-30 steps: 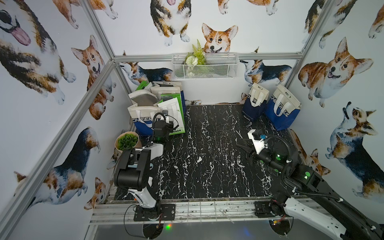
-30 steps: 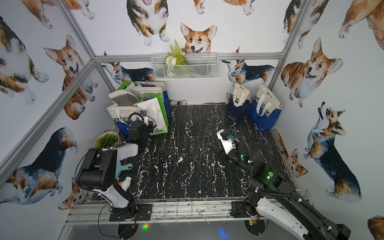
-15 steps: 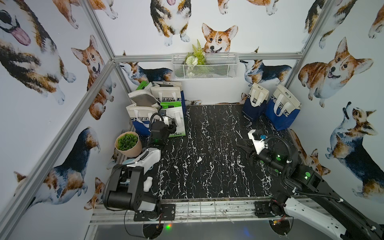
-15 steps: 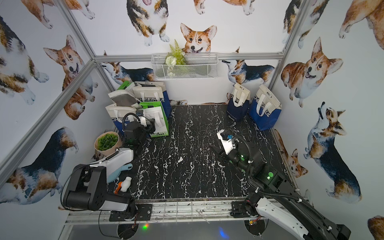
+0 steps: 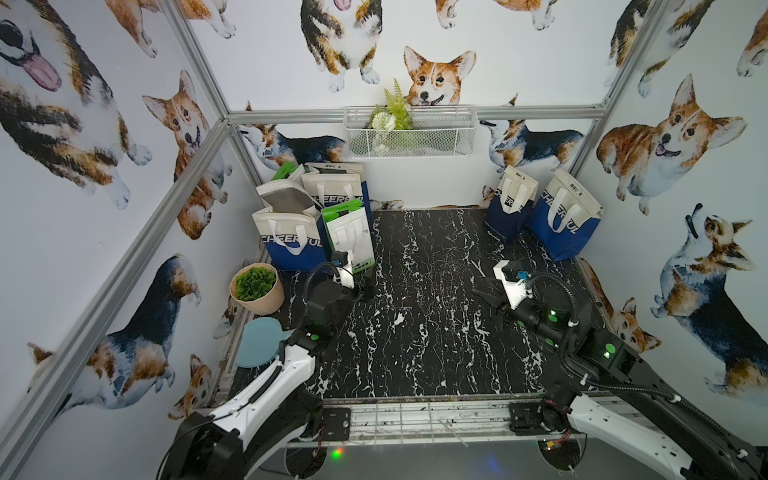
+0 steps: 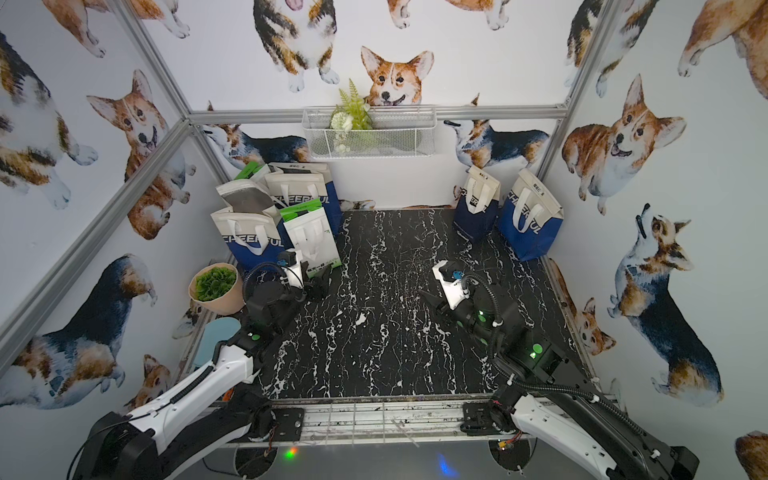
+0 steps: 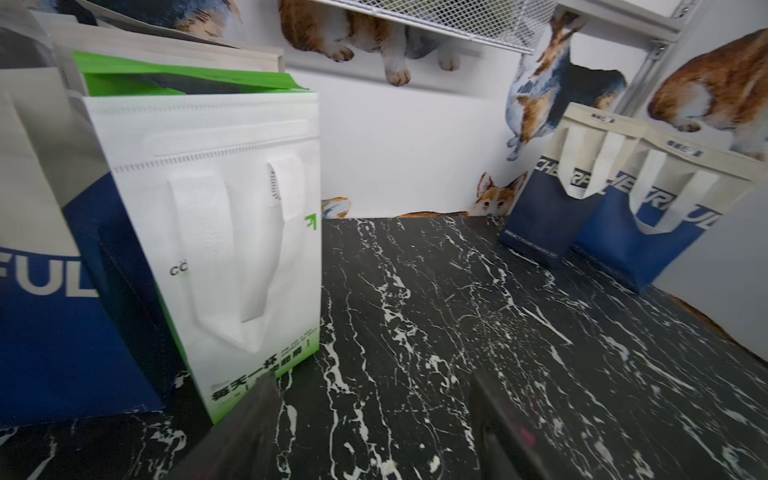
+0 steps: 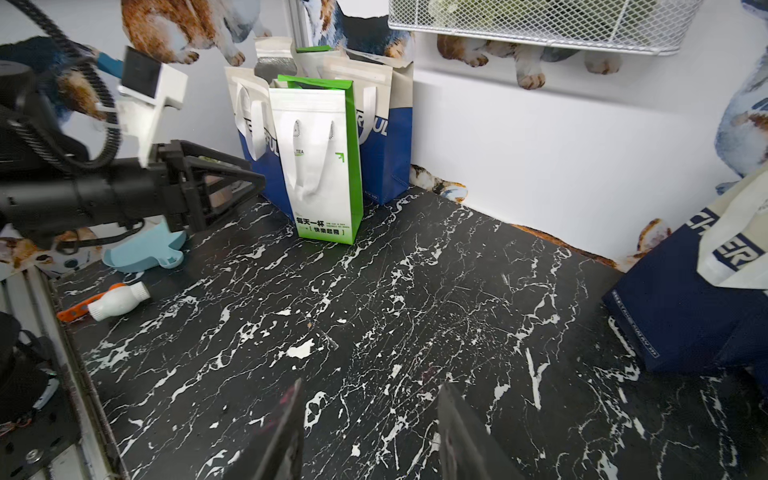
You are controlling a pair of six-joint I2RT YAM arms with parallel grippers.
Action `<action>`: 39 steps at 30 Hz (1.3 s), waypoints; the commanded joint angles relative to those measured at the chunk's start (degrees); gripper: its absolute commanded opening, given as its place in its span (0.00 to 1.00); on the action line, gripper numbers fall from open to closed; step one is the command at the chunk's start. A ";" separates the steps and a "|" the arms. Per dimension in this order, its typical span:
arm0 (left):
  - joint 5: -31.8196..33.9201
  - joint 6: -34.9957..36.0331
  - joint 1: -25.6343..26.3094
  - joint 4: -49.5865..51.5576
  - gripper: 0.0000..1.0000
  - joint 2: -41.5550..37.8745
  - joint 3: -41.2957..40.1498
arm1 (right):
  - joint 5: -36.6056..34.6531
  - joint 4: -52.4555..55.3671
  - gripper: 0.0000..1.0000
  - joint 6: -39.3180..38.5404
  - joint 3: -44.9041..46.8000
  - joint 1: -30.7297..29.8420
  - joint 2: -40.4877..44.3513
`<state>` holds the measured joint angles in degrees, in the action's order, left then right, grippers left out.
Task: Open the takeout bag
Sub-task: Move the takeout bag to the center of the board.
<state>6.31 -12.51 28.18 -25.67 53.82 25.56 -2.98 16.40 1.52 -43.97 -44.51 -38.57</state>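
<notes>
The takeout bag [image 5: 349,237] [image 6: 313,241] is white with green sides and white handles, and it stands upright at the back left of the black marble table. In the left wrist view the bag [image 7: 224,232] shows a dark gap between the green edges of its top. My left gripper [image 5: 363,289] [image 6: 322,286] [image 7: 372,380] is open and empty, low over the table just in front of the bag's base and not touching it. My right gripper [image 5: 482,293] [image 6: 428,297] [image 8: 372,384] is open and empty over the table's right half, far from the bag [image 8: 318,166].
Blue-and-cream bags [image 5: 291,241] crowd behind and beside the takeout bag; two more [image 5: 565,220] stand at the back right. A potted plant [image 5: 257,289] and a blue dish [image 5: 259,340] sit at the left edge. A white bottle [image 8: 118,301] lies near the front left.
My left gripper went from shut at the bag to open and drew back toward the front. The bag went from leaning to upright. The left arm dropped and stretched out; the right arm stayed put.
</notes>
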 commanded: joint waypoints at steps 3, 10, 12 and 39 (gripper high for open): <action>-2.29 -2.43 5.27 -2.33 0.73 0.58 -2.30 | -8.24 -9.44 0.56 -1.98 1.94 4.07 -3.55; -6.04 -2.42 12.97 -9.56 0.72 12.12 -1.48 | -7.85 -14.55 0.71 1.93 -1.04 20.61 -12.83; -8.54 -0.92 13.30 -9.60 0.72 14.94 -0.20 | -6.01 -16.79 0.74 3.80 -3.49 26.82 -17.33; -5.07 4.01 13.30 -7.64 0.72 8.20 -3.86 | 6.13 -10.29 0.68 11.31 -53.42 44.51 -76.08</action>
<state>0.58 -9.39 41.39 -31.64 61.76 21.71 0.82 5.13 12.05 -95.98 0.10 -113.78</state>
